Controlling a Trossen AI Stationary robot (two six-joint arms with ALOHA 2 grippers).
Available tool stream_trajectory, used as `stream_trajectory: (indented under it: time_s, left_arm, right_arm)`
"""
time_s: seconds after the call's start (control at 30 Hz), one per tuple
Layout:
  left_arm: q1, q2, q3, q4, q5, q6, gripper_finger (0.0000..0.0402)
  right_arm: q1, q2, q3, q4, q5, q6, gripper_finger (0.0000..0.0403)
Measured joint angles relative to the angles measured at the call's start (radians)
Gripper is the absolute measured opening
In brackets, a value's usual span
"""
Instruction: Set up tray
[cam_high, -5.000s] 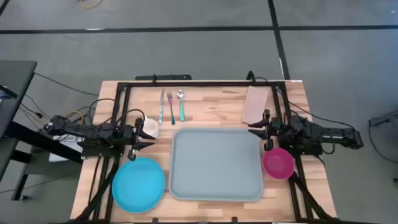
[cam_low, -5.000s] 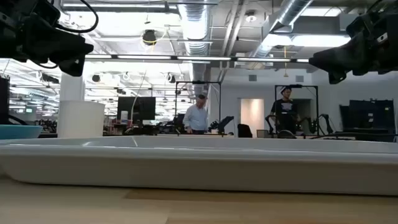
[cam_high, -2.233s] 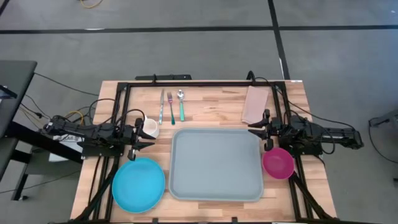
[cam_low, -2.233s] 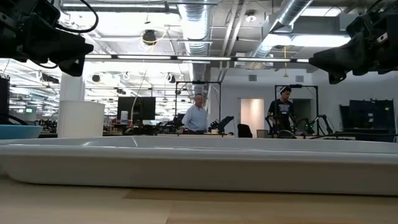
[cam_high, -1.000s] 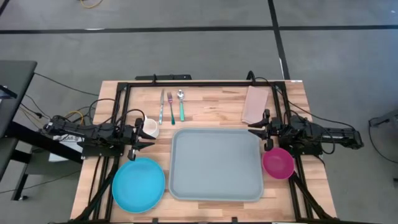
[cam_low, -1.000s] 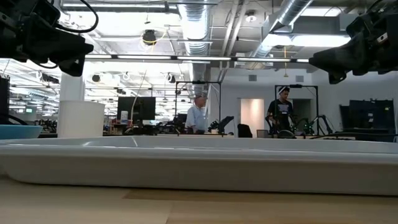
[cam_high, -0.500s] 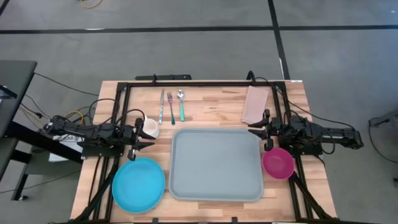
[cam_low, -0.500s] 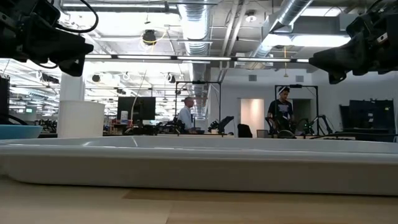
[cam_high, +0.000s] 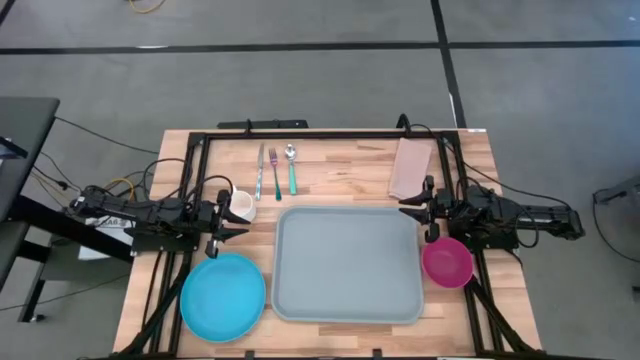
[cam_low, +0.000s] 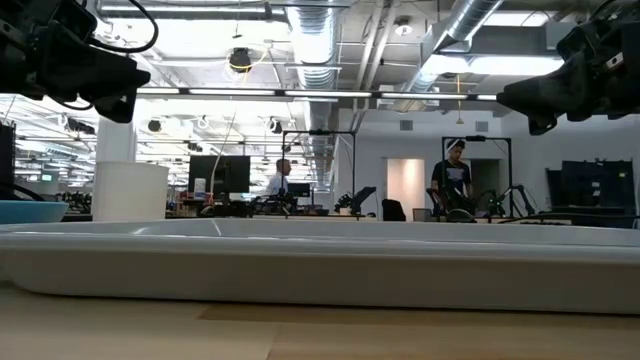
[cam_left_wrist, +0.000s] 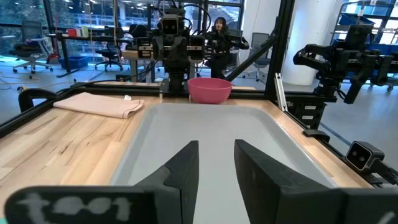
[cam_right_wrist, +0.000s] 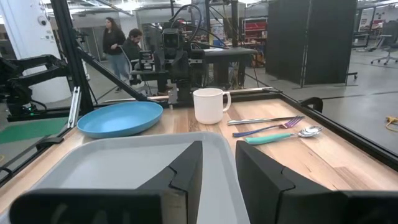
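Observation:
The grey-blue tray lies flat in the middle of the table, and its rim fills the low view. My left gripper hovers open off the tray's left edge, beside a white mug. In its wrist view the left gripper points across the tray. My right gripper hovers open off the tray's right edge, above and beside a pink bowl. In its own view the right gripper also faces the tray. Both grippers are well above the table.
A round blue plate sits left of the tray near the table's near edge. A knife, fork and teal-handled spoon lie beyond the tray. A folded beige napkin lies at the far right. People stand in the room behind.

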Motion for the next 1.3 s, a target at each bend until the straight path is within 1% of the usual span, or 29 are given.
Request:
stream_trajectory:
  time_s: [1.17,1.23,1.3]
  left_arm:
    - [0.000,0.000,0.000,0.000,0.000,0.000,0.0091]
    - [0.000,0.000,0.000,0.002,-0.017,0.009,0.0091]
    - [0.000,0.000,0.000,0.016,-0.074,0.044,0.0091]
  right_arm:
    - [0.000,0.000,0.000,0.000,0.000,0.000,0.0091]
    - [0.000,0.000,0.000,0.000,0.000,0.000,0.0091]
    - [0.000,0.000,0.000,0.000,0.000,0.000,0.0091]
